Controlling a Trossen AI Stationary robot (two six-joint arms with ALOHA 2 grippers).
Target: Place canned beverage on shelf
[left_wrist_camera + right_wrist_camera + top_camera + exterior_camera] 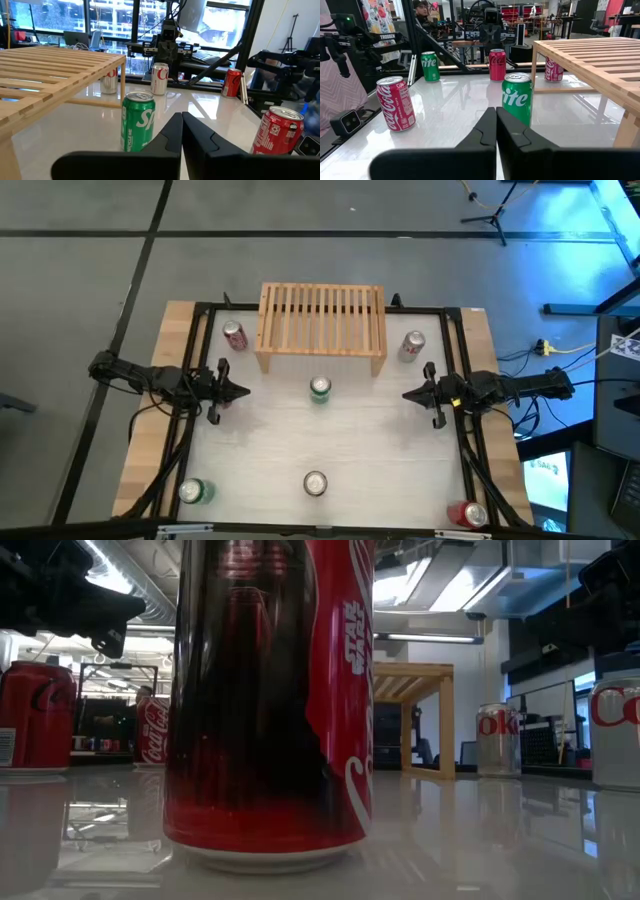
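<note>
Nothing is picked up yet: both the left gripper [243,391] and right gripper [408,394] hover with jaws pressed together, so one must spread and reach the green can [319,388] just before the shelf [322,327].

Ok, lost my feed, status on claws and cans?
Left claw shut, empty. Right claw shut, empty. Shelf bare; green can stands in front of it, between both claws. Nothing blocking.

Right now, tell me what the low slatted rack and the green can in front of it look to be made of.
The low slatted rack: apparently pale unfinished wood, judging by its matte surface and thin parallel bars. The green can: likely thin aluminium, given its bright silver rim and glossy printed wall. Both grippers look shut.
</note>
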